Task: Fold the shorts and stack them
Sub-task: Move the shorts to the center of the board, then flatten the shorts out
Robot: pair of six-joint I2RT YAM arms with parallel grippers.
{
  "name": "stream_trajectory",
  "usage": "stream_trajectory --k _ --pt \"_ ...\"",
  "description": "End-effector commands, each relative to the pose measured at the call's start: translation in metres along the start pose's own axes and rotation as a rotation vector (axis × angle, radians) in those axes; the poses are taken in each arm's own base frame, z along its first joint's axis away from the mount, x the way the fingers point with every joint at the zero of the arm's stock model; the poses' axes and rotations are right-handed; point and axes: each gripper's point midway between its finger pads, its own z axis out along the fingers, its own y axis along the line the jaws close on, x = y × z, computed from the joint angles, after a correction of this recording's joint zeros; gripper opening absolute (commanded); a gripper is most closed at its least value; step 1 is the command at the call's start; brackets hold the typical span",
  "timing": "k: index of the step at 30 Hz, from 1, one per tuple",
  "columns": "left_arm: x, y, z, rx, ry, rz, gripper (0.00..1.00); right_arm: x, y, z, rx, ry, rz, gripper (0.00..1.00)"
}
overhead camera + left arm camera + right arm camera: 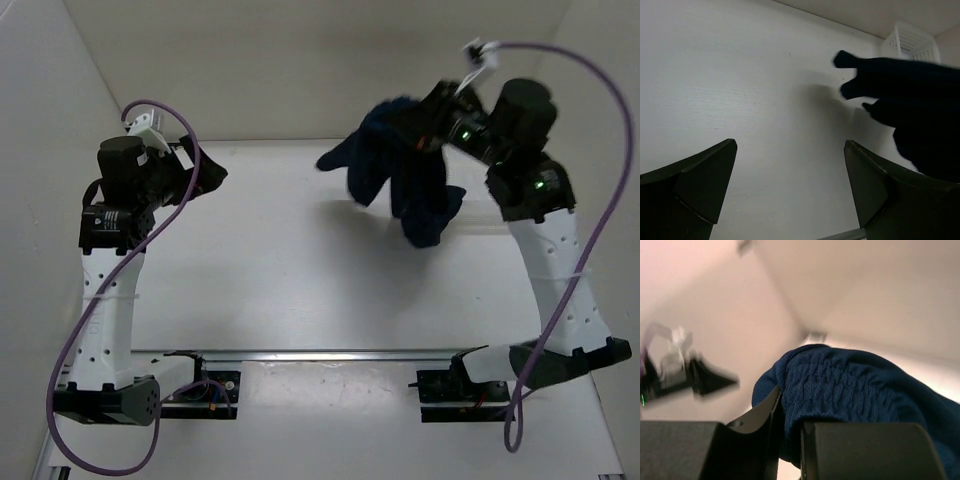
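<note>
The dark navy shorts (405, 170) hang in the air above the far right of the table, bunched and drooping. My right gripper (425, 118) is shut on their gathered waistband (840, 390), which shows in the lower middle and right of the right wrist view. My left gripper (205, 170) is open and empty at the far left, well apart from the shorts. In the left wrist view its two dark fingers (700, 185) frame bare table, and the hanging shorts (910, 105) show at the right.
A white mesh basket (910, 42) stands at the far edge of the table behind the shorts in the left wrist view. The white table (260, 270) lies under both arms. Purple cables loop beside each arm.
</note>
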Motion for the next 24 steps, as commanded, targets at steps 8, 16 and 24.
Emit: stream_trajectory --k 8,16,24 --pt "0.059 0.001 -0.013 0.074 0.142 -0.006 0.98 0.269 -0.148 -0.084 0.521 0.565 0.250 0.75" --pt "0.193 0.025 0.045 0.051 0.554 -0.175 0.68 0.319 -0.153 -0.142 0.663 0.582 0.291 0.24" --pt "0.247 0.020 0.105 -0.051 0.717 -0.148 0.94 0.356 -0.123 -0.102 0.539 0.677 0.380 0.82"
